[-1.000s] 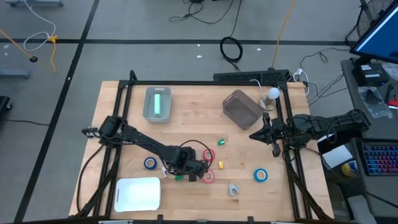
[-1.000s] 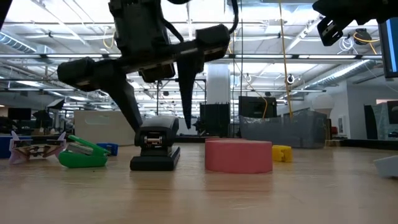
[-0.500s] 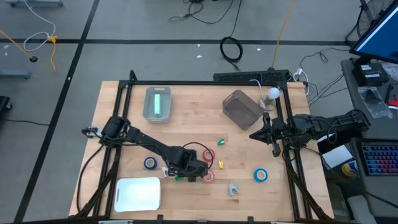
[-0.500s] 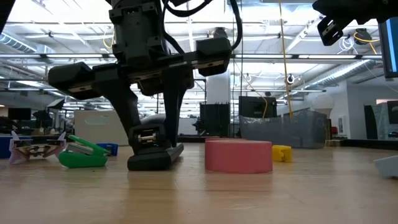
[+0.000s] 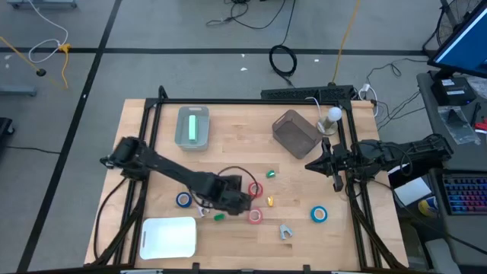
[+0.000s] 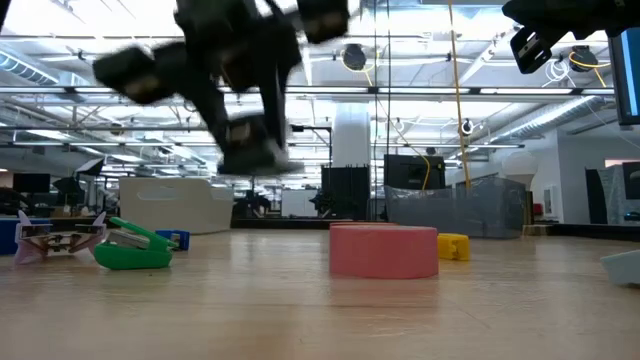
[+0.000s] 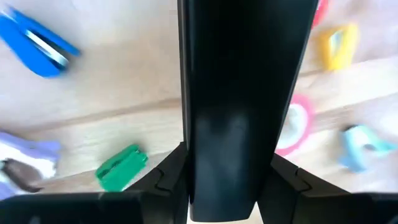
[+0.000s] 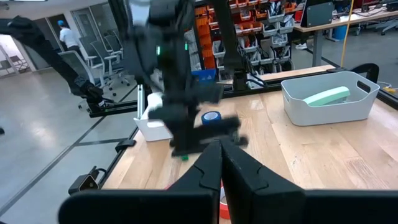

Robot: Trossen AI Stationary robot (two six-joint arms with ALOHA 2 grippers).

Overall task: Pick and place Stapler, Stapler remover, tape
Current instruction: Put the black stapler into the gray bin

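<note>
My left gripper (image 5: 230, 199) is over the table's near middle, shut on the black stapler (image 6: 255, 150), which hangs in the air. The green stapler lies flat just nearside of it. Two red tape rolls (image 5: 254, 190) (image 5: 255, 216) lie flat to the gripper's right. One blue roll (image 5: 183, 199) lies to its left and another (image 5: 318, 215) far to the right. My right gripper (image 8: 217, 167) waits, shut, at the table's right edge (image 5: 335, 164). My left gripper comes from above, pointing down, and pinches the black stapler by its two long sides (image 7: 193, 168), one finger (image 7: 166, 182) on each side, across its length. The stapler is lifted clear of the table and sits roughly level in the hold (image 6: 255, 150).
A white tray (image 5: 169, 237) sits at the near left. A grey bin holding a green thing (image 5: 192, 126) and a dark clear bin (image 5: 295, 131) stand at the far side. Small yellow (image 5: 269, 201), green (image 5: 270, 173) and pale blue (image 5: 285, 231) pieces lie to the right.
My left gripper stood open astride the stapler, came down and shut on its sides, tipping it a little. It then rose with it. The stapler has gone from resting on the table to hanging well above it. The right arm has kept still.
</note>
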